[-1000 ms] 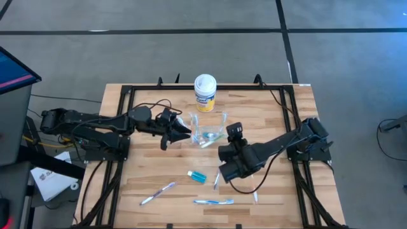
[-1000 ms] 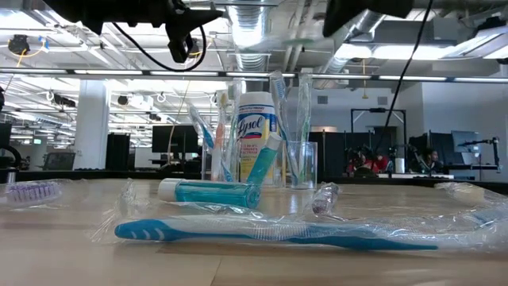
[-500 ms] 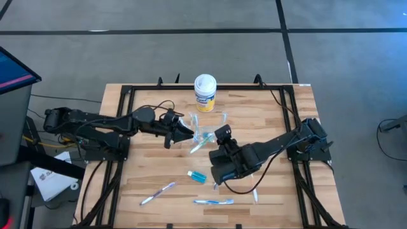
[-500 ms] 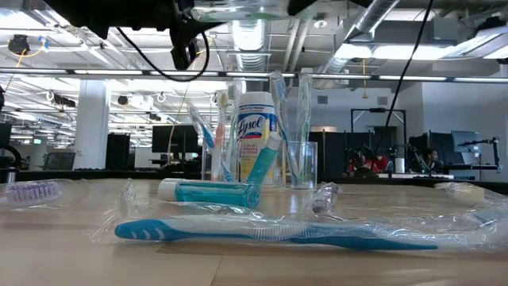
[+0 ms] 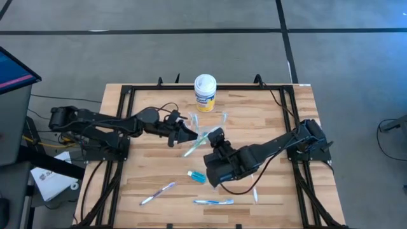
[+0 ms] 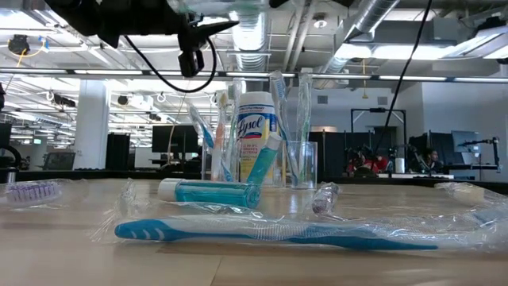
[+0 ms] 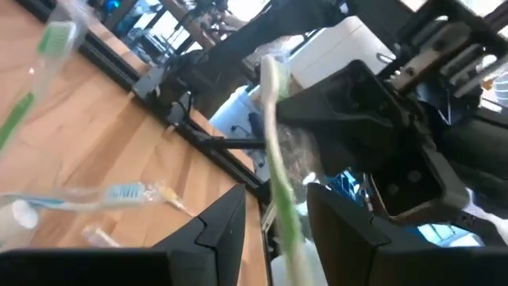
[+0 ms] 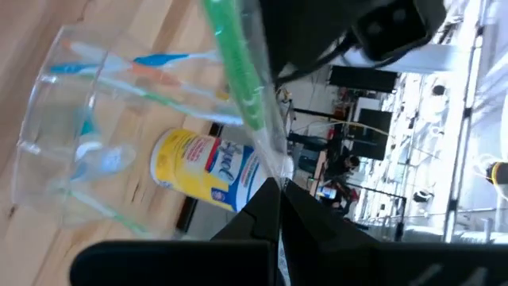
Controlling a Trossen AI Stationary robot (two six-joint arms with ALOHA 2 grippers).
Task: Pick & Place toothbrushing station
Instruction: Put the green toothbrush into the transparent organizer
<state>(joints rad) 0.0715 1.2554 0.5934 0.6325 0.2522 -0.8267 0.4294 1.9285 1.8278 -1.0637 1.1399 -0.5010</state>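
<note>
From above, we see the left gripper (image 5: 189, 134) and the right gripper (image 5: 213, 141) near each other at mid-bench, just in front of the clear cup (image 5: 208, 127). A green toothbrush (image 5: 194, 145) lies slanted between them. The yellow canister (image 5: 205, 93) stands by the far edge of the bench (image 5: 280, 114). A teal tube (image 5: 197, 176) and loose toothbrushes lie toward the near edge, with bare wood on both sides.

At bench level, a wrapped blue toothbrush (image 6: 262, 232) lies nearest.

At the left wrist, the jaws stand partly open around the green toothbrush (image 7: 279, 199).

At the right wrist, the jaws are fully closed on that toothbrush's clear wrapper (image 8: 266, 147).
</note>
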